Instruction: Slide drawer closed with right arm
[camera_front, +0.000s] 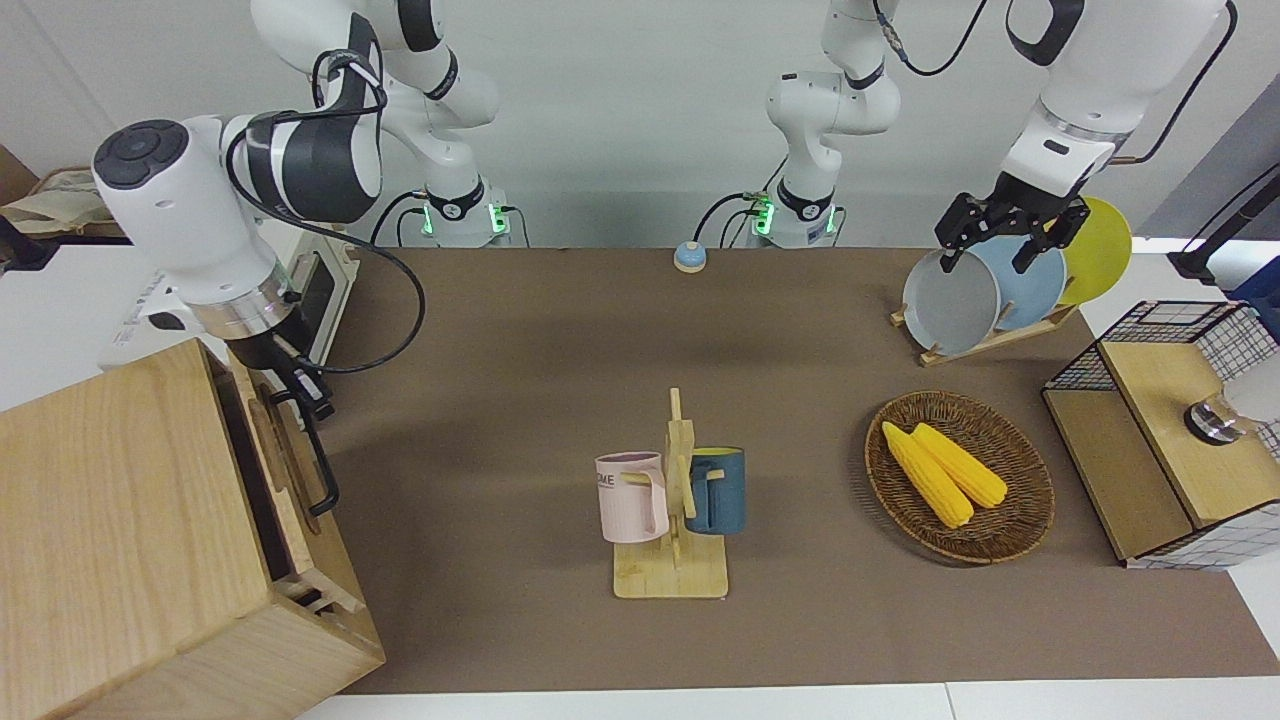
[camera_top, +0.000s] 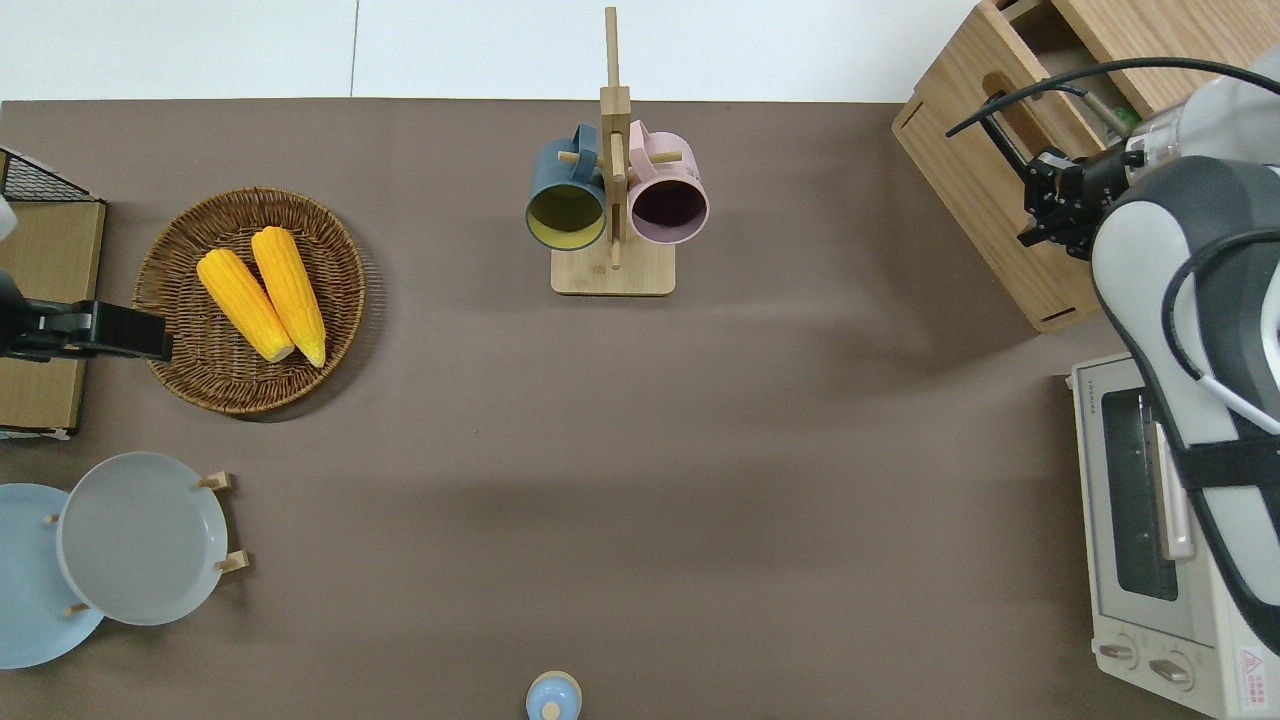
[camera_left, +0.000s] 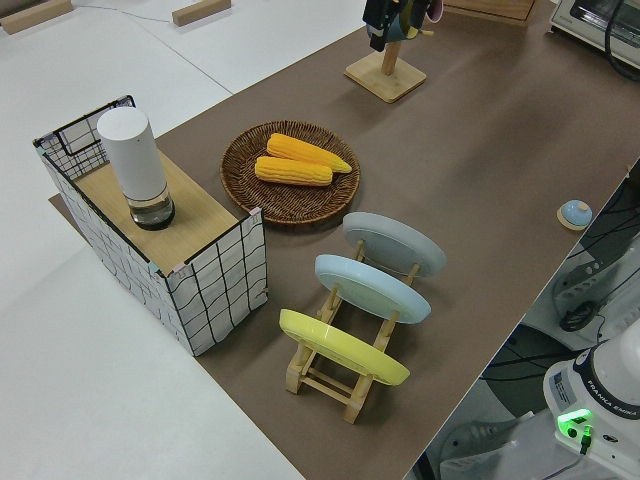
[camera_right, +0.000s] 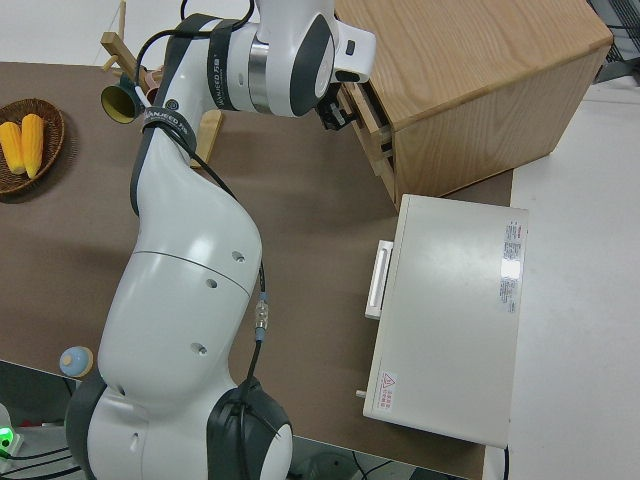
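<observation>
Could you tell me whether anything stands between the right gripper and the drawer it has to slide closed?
Nothing visible does. The right gripper is already at the drawer front by its black handle, and the drawer stands only slightly out of the cabinet.

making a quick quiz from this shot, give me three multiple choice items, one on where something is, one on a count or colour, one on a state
1. Where is the right gripper?
A. at the front of the drawer, by its black handle
B. over the plates
C. over the mug rack

2. How many corn cobs lie in the wicker basket?
A. one
B. two
C. four

3. What state is the drawer in?
A. taken out and lying on the table
B. shut flush with the cabinet
C. standing a little way out of the cabinet

Answers:
1 A, the front view shows the black fingers right at the drawer front near the loop handle.
2 B, two yellow cobs lie side by side in the basket.
3 C, a dark gap shows between the drawer front and the cabinet body.
</observation>
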